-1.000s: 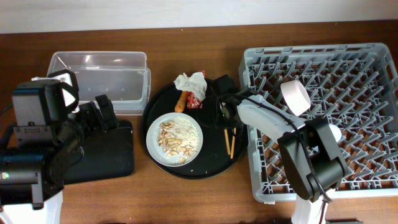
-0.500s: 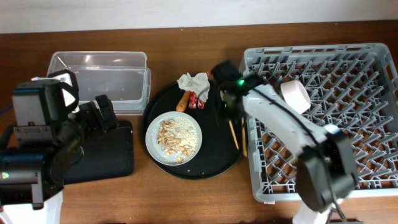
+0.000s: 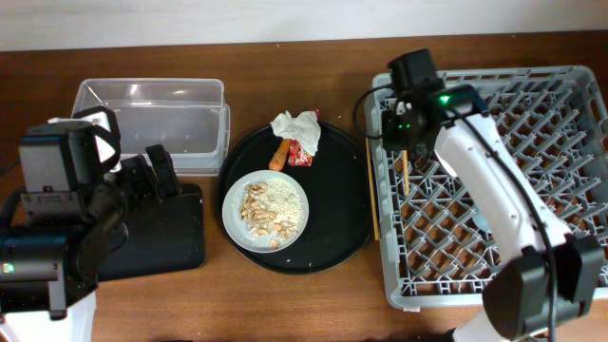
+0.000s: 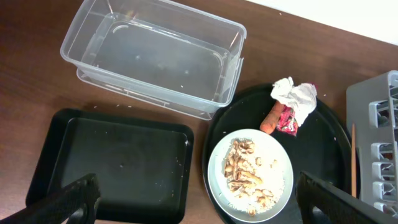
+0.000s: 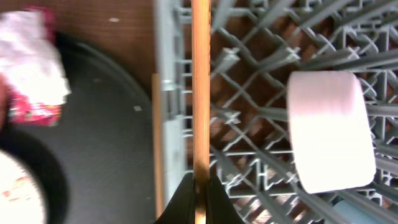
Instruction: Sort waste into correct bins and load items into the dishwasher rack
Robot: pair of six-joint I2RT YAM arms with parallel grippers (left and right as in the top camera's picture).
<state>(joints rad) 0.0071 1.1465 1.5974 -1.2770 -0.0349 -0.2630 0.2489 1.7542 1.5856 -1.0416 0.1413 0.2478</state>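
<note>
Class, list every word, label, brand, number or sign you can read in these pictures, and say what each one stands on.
No text can be read in any view.
Wrapper: any print on it is too blurred to read.
Rack, tub, chopstick: plain, no marks to be seen.

Tub (image 3: 152, 119) behind flat tray (image 3: 171, 237), left; plate (image 3: 231, 204) on round tray (image 3: 337, 190), centre; rack (image 3: 446, 256) right.
</note>
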